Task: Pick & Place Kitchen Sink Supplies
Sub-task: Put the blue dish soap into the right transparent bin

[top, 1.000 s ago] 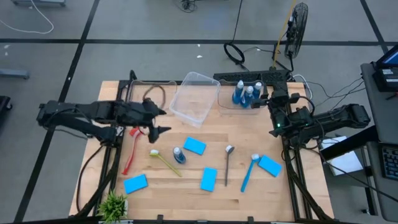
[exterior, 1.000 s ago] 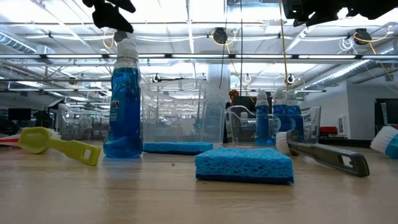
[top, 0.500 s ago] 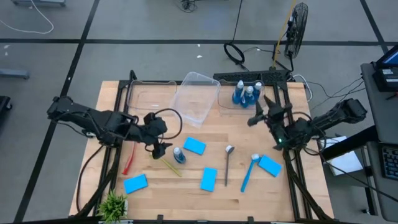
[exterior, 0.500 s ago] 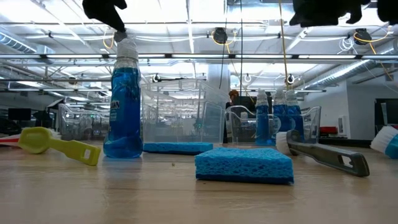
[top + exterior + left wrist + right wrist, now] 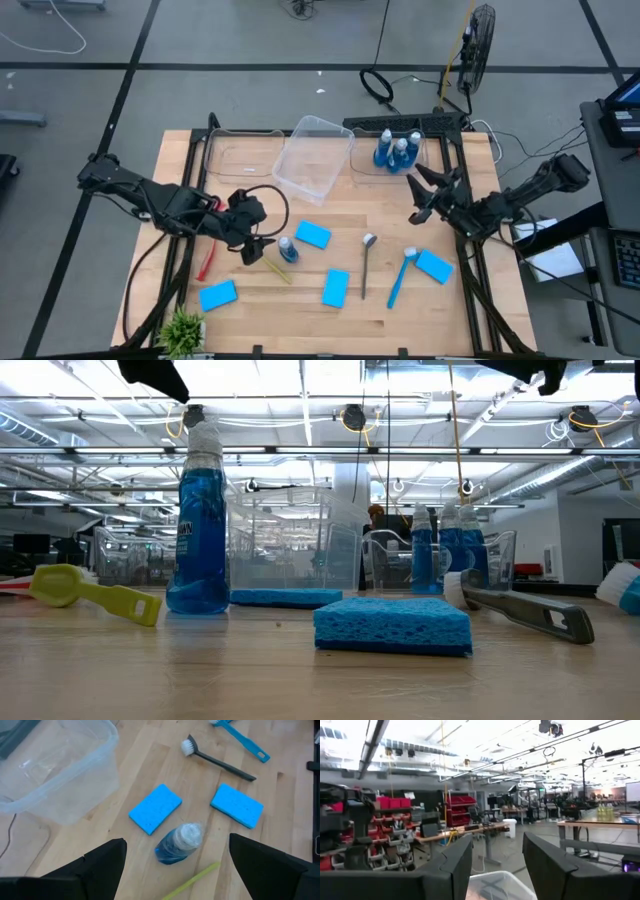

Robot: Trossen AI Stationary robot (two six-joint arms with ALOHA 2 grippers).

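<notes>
The left tool (image 5: 252, 249) hangs wide open over the upright blue bottle with a pale cap (image 5: 287, 249), which stands on the wooden bench (image 5: 470, 330) just at the tool's 3 o'clock. A finger clipping the cap on the way down could topple the bottle, I judge. The yellow long-handled brush (image 5: 272, 266) at 5 o'clock could snag.

The right tool (image 5: 419, 197), raised, is part open and holds nothing.

Count: four bottles, three of them in the clear bin (image 5: 362, 176) at the back right; four flat bright-blue sponges; four brushes.
</notes>
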